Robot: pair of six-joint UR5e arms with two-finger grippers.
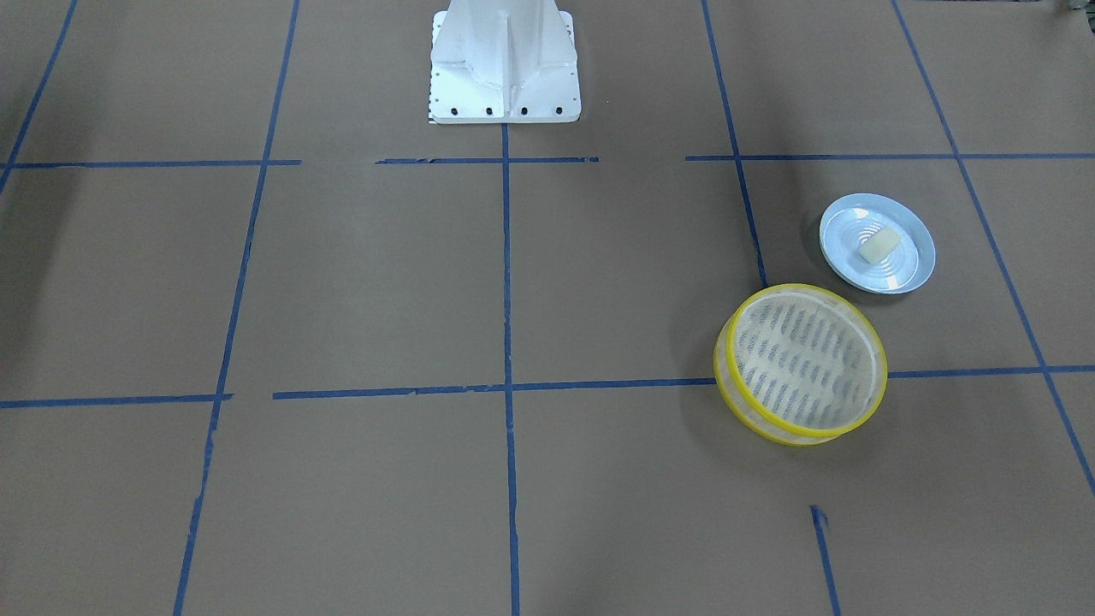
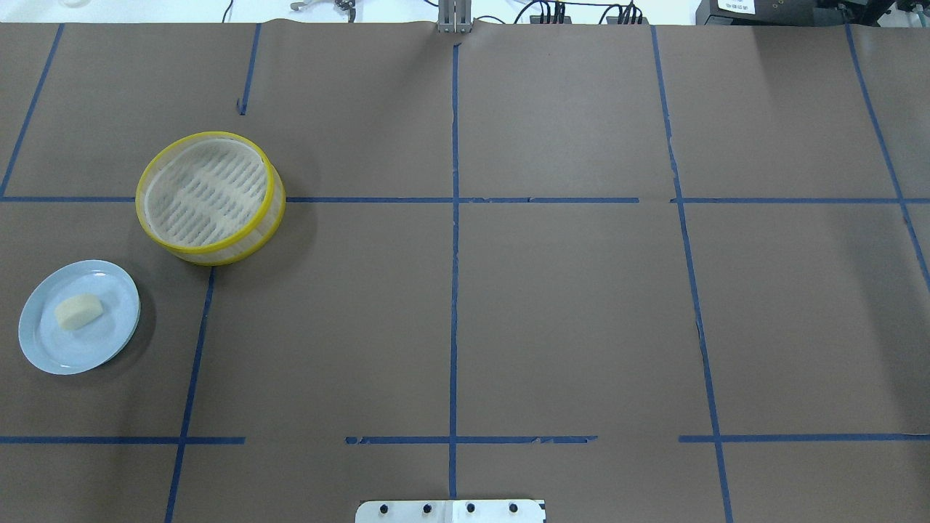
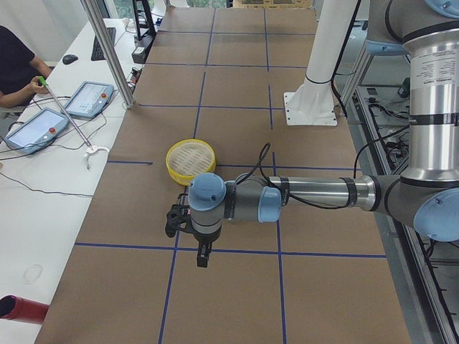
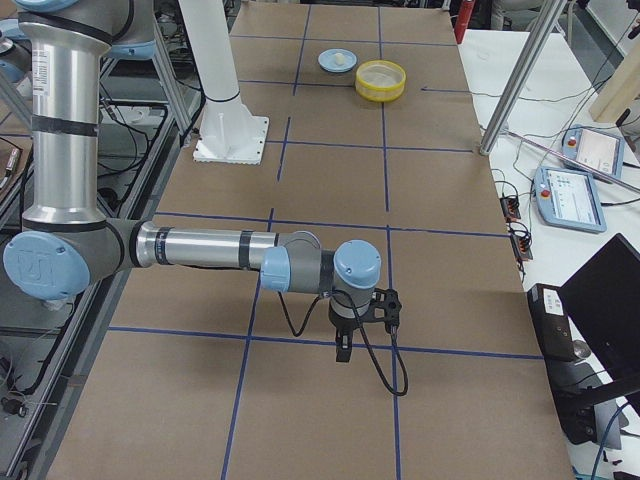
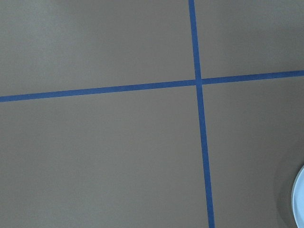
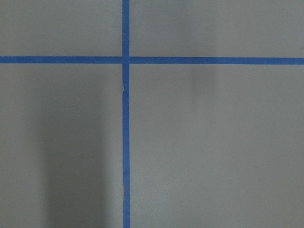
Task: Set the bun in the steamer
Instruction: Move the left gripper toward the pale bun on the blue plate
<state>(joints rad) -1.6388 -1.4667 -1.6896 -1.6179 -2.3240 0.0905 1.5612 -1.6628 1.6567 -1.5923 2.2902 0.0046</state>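
The cream-white bun (image 1: 878, 246) lies on a pale blue plate (image 1: 911, 272) on my left side of the table; it also shows in the overhead view (image 2: 78, 311). The yellow-rimmed steamer (image 1: 796, 435) stands empty beside the plate, farther from my base (image 2: 211, 136). My left gripper (image 3: 202, 254) shows only in the exterior left view, hanging over bare table, apart from the steamer (image 3: 173, 166). My right gripper (image 4: 343, 350) shows only in the exterior right view, far from the steamer (image 4: 381, 94) and bun (image 4: 340, 60). I cannot tell whether either gripper is open or shut.
Brown paper with blue tape lines (image 2: 454, 290) covers the table. The white robot base (image 1: 505, 68) stands at its edge. The plate's rim (image 5: 300, 199) shows at the left wrist view's right edge. An operator's desk with pendants (image 3: 86, 100) stands beyond the far side.
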